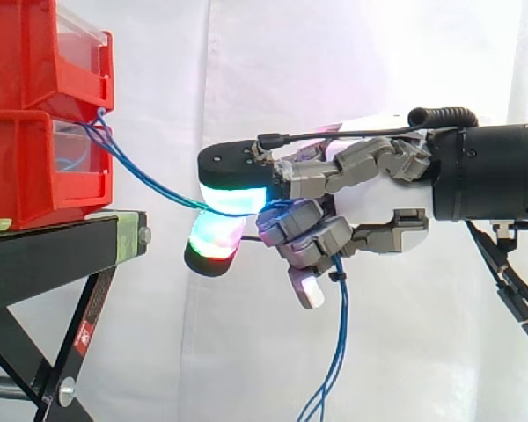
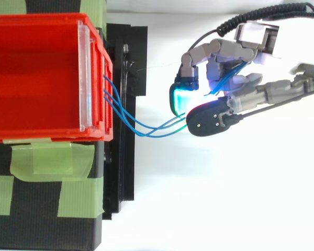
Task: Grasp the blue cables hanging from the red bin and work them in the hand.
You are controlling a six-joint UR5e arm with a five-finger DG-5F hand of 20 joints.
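Note:
Thin blue cables (image 1: 150, 180) leave the front of the stacked red bins (image 1: 35, 114) and run right into my hand (image 1: 370, 207). In the top view the blue cables (image 2: 146, 128) come out of the red bin (image 2: 36, 78) front and pass under a glowing fingertip (image 2: 179, 99). My hand (image 2: 251, 63) is shut on the cables: curled fingers and glowing pads clamp them, and the loose ends hang down from the palm (image 1: 334, 352). The stretch between bin and hand sags slightly.
The bins stand on a black stand (image 1: 44, 255) with green tape patches (image 2: 47, 162). A white curtain hangs behind. The arm enters from the right edge.

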